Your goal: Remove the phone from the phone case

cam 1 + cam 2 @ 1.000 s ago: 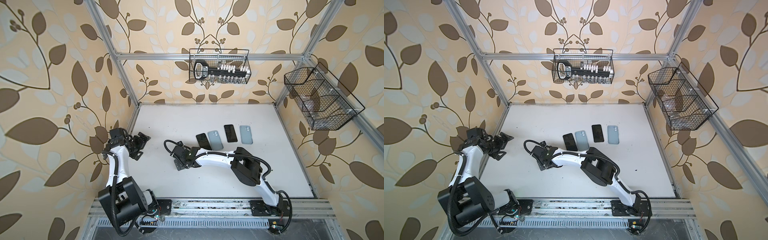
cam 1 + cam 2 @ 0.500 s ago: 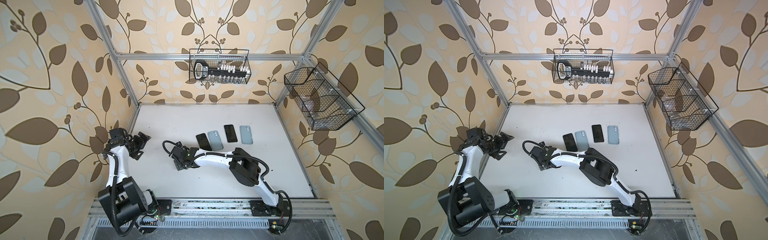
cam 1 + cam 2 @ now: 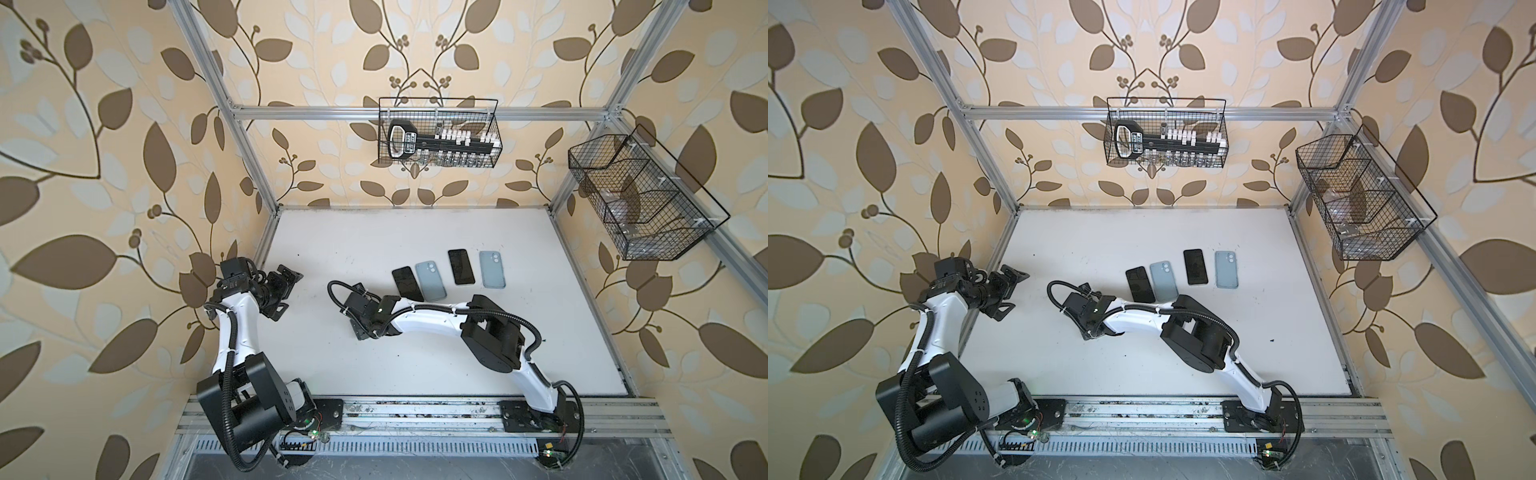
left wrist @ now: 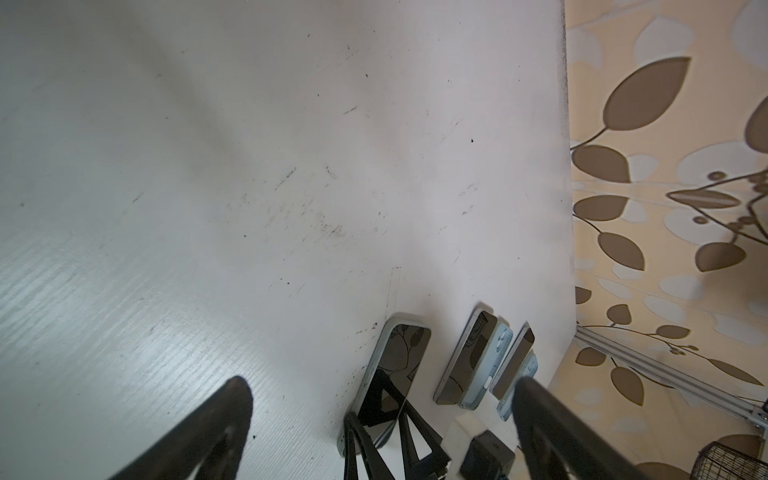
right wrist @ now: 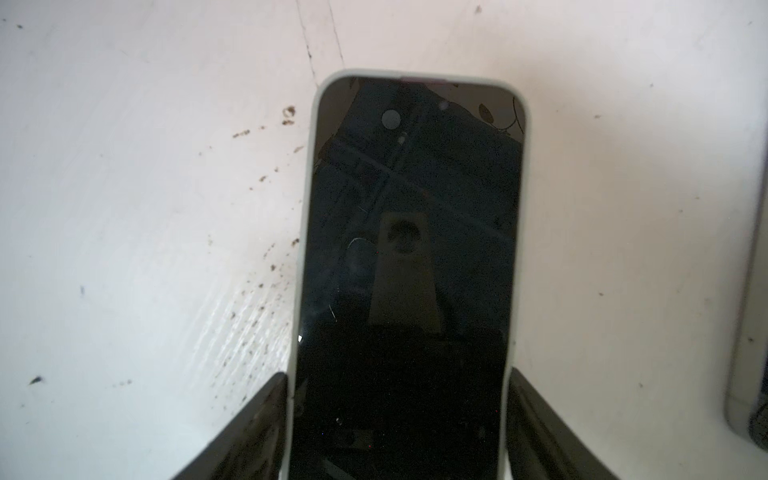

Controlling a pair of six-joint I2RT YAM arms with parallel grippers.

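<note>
On the white table [image 3: 374,232], left of the row of loose items, the phone [image 5: 411,249] is found screen-up in its phone case [image 5: 307,216], whose long sides are clasped by the right gripper [image 5: 397,380]; the left gripper [image 3: 286,294] is held wide apart, empty, at the left edge. With both sides squeezed, the phone could be pinched tighter into the shell, or dragged along unpeeled. Counted: one table, two arms [image 3: 432,322], two wire baskets [image 3: 438,133], three phones [image 3: 461,267] (two bare), three cases [image 3: 493,269] (two apparently empty).
</note>
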